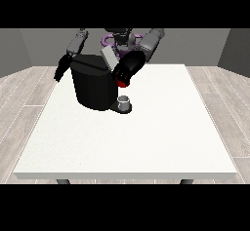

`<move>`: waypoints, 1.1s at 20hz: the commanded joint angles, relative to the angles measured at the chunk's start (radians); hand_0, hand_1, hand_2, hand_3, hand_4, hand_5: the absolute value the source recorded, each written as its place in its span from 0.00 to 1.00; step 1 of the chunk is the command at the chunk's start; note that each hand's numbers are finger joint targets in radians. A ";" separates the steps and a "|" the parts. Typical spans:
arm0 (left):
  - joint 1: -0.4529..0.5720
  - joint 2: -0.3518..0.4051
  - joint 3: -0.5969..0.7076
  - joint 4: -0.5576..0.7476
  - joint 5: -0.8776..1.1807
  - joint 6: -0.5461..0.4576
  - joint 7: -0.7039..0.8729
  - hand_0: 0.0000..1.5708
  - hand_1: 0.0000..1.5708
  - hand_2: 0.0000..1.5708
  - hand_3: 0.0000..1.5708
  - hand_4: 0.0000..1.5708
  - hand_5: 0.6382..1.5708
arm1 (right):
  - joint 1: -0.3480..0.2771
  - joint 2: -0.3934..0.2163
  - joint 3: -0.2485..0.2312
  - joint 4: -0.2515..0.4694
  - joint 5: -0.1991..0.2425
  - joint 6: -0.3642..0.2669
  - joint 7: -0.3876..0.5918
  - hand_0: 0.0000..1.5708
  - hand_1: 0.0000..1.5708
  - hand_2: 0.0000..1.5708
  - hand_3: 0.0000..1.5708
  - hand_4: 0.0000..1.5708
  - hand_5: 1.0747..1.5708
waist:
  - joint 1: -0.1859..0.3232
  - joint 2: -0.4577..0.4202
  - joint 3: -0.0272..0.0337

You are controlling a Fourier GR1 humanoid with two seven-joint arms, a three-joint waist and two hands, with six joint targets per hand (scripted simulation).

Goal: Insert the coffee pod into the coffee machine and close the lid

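White bench [146, 142] carries the machine [93, 86]; the right-side hand [128, 69], closed on the red pod, hovers at its front, so inserting is judged next.

No readable text or labels anywhere.

Coffee machine [93, 86] on table [146, 142] (far left part), cup [125, 101] just right

One coffee machine [93, 86], one grey thing [124, 100], one table [146, 142].
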 commanded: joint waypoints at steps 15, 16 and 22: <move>0.051 -0.035 0.003 0.003 -0.006 -0.053 0.035 0.00 0.00 0.00 0.10 0.00 1.00 | 0.097 0.013 -0.049 0.121 -0.024 -0.019 -0.056 0.00 0.00 0.00 0.00 0.06 1.00 | 0.104 -0.141 -0.0024; 0.102 -0.106 -0.011 0.000 -0.012 -0.015 0.073 0.00 0.00 0.00 0.04 0.00 1.00 | 0.093 0.001 -0.062 0.121 -0.030 -0.017 -0.024 0.00 0.00 0.00 0.00 0.10 1.00 | 0.110 -0.184 -0.0027; 0.210 -0.192 -0.026 -0.054 0.019 -0.036 0.056 0.00 0.00 0.11 0.00 0.00 1.00 | 0.139 -0.045 -0.127 0.221 -0.069 0.011 -0.062 0.00 0.00 0.00 0.00 0.00 1.00 | 0.222 -0.272 -0.0026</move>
